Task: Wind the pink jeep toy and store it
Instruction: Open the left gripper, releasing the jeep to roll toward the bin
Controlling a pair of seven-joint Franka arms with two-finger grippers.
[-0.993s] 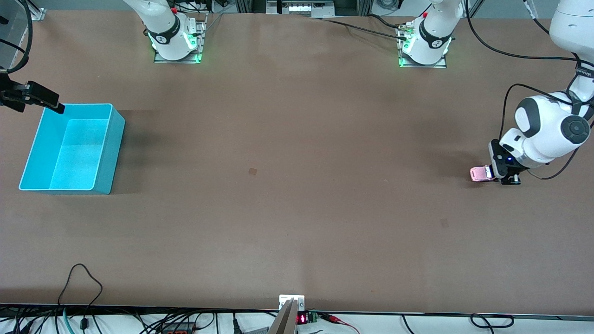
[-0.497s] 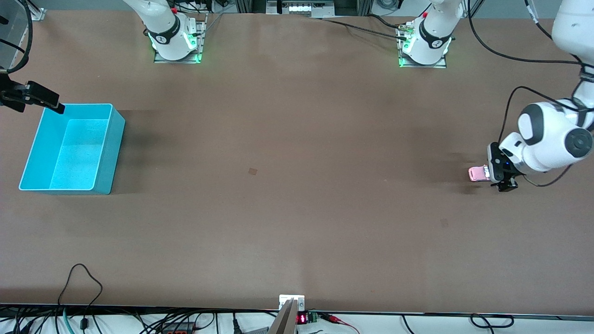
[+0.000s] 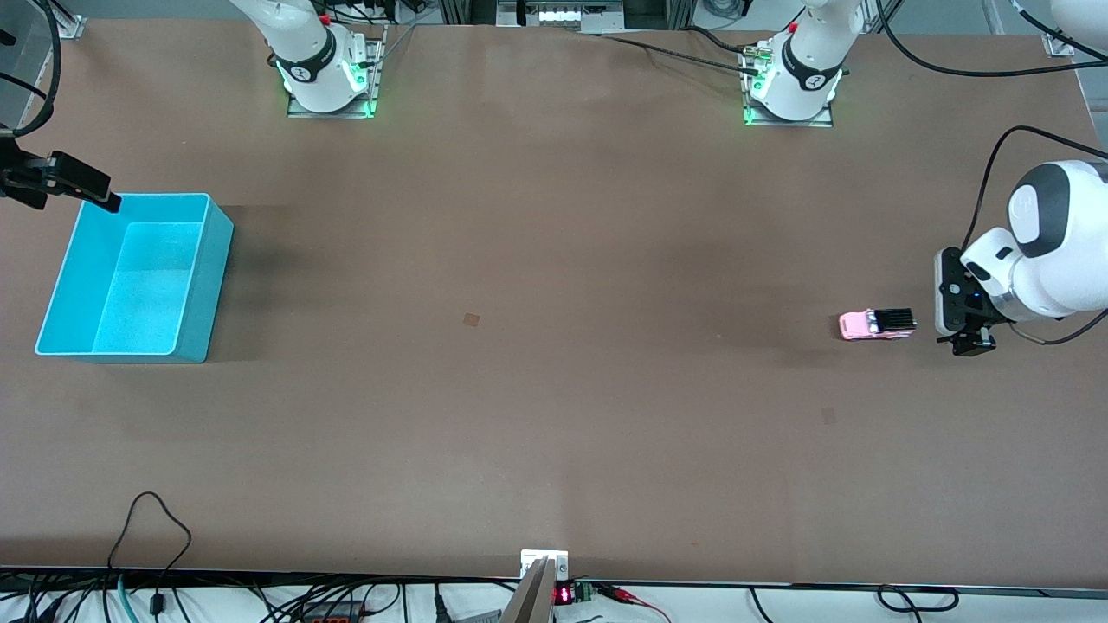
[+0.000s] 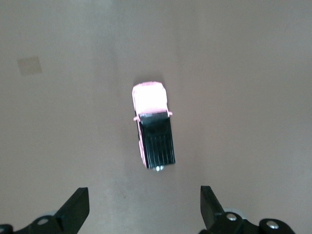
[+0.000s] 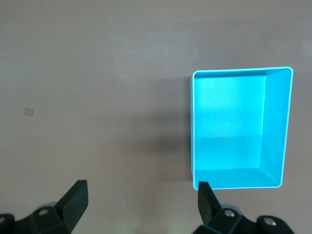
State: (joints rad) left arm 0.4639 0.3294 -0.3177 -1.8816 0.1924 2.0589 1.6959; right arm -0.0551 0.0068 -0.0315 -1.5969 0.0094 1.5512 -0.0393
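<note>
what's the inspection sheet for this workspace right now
surface: brown table, a few small marks
job's things: pink jeep toy on its wheels, free, toward the left arm's end; teal bin holds nothing, toward the right arm's end
clutter: nothing seen
grippers: left pincer open, beside the jeep, not touching; right pincer open, by the bin's edge, waiting
cables: black cable loops over the table to the left arm; more along the table edges
surroundings: two lit arm bases

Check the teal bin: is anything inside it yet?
Nothing lies in the teal bin; its bare floor shows in full. The pink jeep toy sits on the table toward the left arm's end, free of the open left gripper.
</note>
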